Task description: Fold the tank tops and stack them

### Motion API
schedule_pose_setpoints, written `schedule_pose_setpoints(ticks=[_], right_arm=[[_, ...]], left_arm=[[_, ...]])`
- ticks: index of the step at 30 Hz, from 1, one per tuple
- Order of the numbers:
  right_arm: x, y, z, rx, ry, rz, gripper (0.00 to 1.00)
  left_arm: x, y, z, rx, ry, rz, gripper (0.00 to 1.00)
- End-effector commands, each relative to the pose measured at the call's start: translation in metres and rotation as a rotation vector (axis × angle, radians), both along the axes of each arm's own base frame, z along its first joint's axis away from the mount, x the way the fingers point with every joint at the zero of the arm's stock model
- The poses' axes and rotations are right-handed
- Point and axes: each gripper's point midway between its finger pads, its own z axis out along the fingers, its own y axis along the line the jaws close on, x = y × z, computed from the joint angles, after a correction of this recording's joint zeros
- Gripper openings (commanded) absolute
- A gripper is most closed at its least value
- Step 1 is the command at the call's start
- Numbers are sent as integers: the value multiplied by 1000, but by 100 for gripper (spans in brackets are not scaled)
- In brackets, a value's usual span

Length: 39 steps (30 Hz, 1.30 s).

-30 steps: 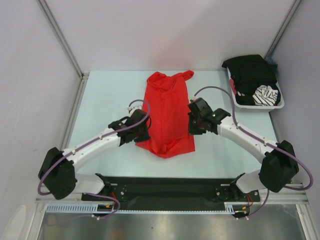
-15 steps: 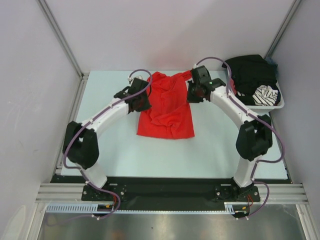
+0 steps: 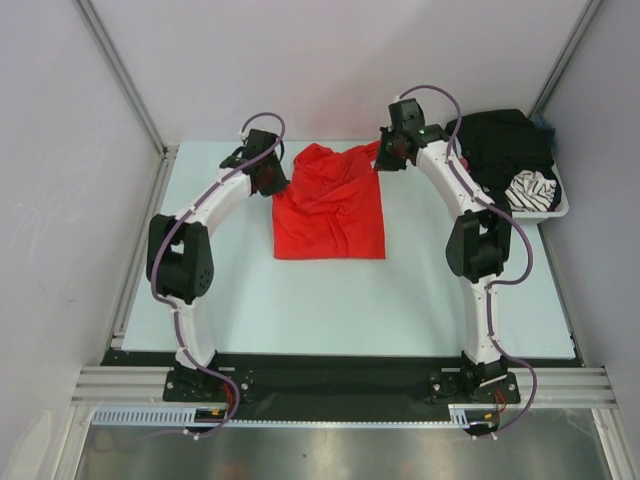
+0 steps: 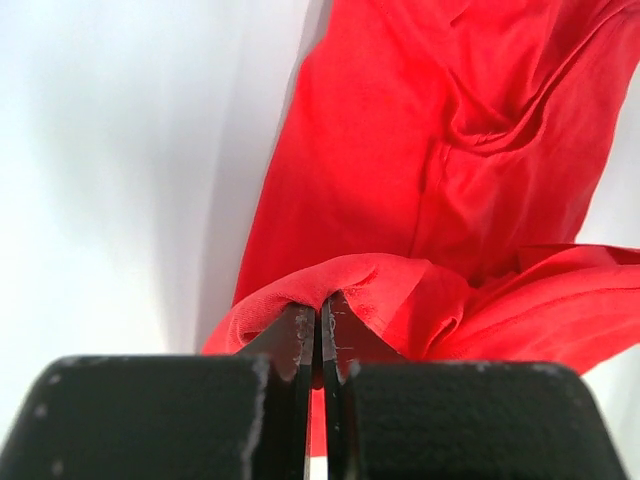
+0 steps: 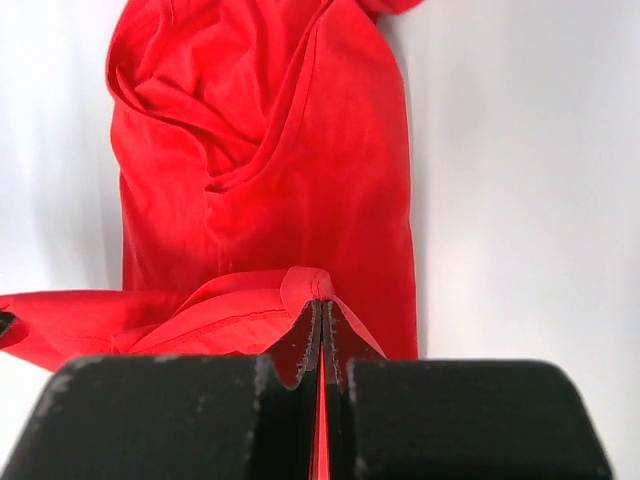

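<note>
Two corners of the red tank top [image 3: 330, 215] are in my pinch right now. My left gripper [image 4: 321, 325] is squeezed tight on one bottom corner. My right gripper [image 5: 321, 320] is squeezed tight on the other. Both hang over the far end of the top, near its neck and straps. I think this is the first fold, the step where the bottom half goes over the top half.

Next, I think I need to lower both corners together, lay them flat by the straps, and then let go. If one side drops first, the edge may go crooked.

The red top lies in the middle of the worktop [image 3: 220, 270], toward the far side. Its near edge looks like a straight fold line. The cloth is soft, thin and bright red. It has wrinkles across the middle and makes a small hump where I pinch it. The black tank top [image 3: 500, 140] sits piled in the white basket [image 3: 562, 205] at the far right corner, beside a striped cloth [image 3: 530, 190]. It is not folded yet.
</note>
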Motion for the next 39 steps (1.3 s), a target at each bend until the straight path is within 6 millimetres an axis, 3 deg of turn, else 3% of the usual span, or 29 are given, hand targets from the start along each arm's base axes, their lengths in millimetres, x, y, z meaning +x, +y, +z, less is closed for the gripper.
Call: schedule_pose_setpoints(ticks=[1, 8, 14, 15, 18, 19, 20, 21, 22, 23, 24, 25, 26, 27, 28, 29, 30, 31, 32, 33, 34, 35, 36, 37, 38, 39], right_arm=[[14, -5, 4, 39, -3, 6, 0], [33, -20, -9, 86, 1, -23, 0], [63, -11, -20, 189, -53, -3, 0], [69, -12, -37, 195, -40, -6, 0], [90, -5, -36, 278, -93, 11, 0], [93, 0, -45, 309, -86, 31, 3], [99, 1, -45, 321, -106, 29, 24], [105, -2, -43, 321, -121, 9, 43], [107, -5, -50, 315, -112, -3, 66], [107, -8, -53, 309, -101, -15, 70], [104, -12, -59, 302, -80, -20, 70], [100, -16, -52, 304, -82, -22, 70], [97, -18, -44, 305, -93, -22, 69], [91, -19, -46, 304, -84, -23, 68], [73, -22, -69, 293, -23, -22, 67], [65, -23, -43, 298, -68, -12, 65], [56, -28, -43, 287, -58, -21, 64], [32, -32, -66, 271, 13, -32, 63], [22, -35, -40, 275, -31, -31, 62], [11, -37, -36, 273, -39, -36, 62], [-5, -39, -43, 271, -19, -38, 62], [-28, -39, -66, 262, 31, -40, 61], [-42, -40, -51, 268, 3, -26, 60], [-53, -40, -54, 267, 8, -15, 58], [-73, -41, -72, 254, 51, -11, 57], [-82, -39, -67, 252, 43, 5, 55]], left_arm=[[25, -9, 19, -34, -67, -40, 0], [51, -14, 2, -47, -55, -56, 1], [77, -9, -15, -82, -42, -30, 0], [83, -8, -20, -84, -42, -26, 0], [98, 1, -26, -102, -49, -6, 1], [103, 6, -28, -111, -52, 0, 3], [106, 8, -36, -116, -45, 0, 11], [109, 5, -34, -138, -52, -23, 27], [111, 7, -35, -144, -53, -30, 57], [111, 10, -38, -131, -45, -35, 70], [110, 15, -37, -109, -48, -21, 81], [108, 18, -37, -95, -45, -22, 91], [107, 19, -23, -85, -73, -31, 95], [96, 22, -33, -73, -48, -28, 100], [94, 25, -30, -64, -62, -19, 100], [88, 26, -10, -72, -95, -18, 100], [70, 30, -30, -65, -45, -12, 100], [66, 30, -26, -80, -68, -13, 100], [56, 27, -5, -109, -105, -18, 100], [33, 29, -30, -109, -48, -20, 100], [25, 26, -27, -118, -65, -25, 100], [14, 26, -12, -127, -94, -23, 100], [-8, 24, -30, -119, -52, -37, 100], [-16, 22, -29, -117, -63, -44, 99], [-25, 23, -16, -107, -96, -51, 99], [-44, 20, -31, -92, -64, -66, 99]])
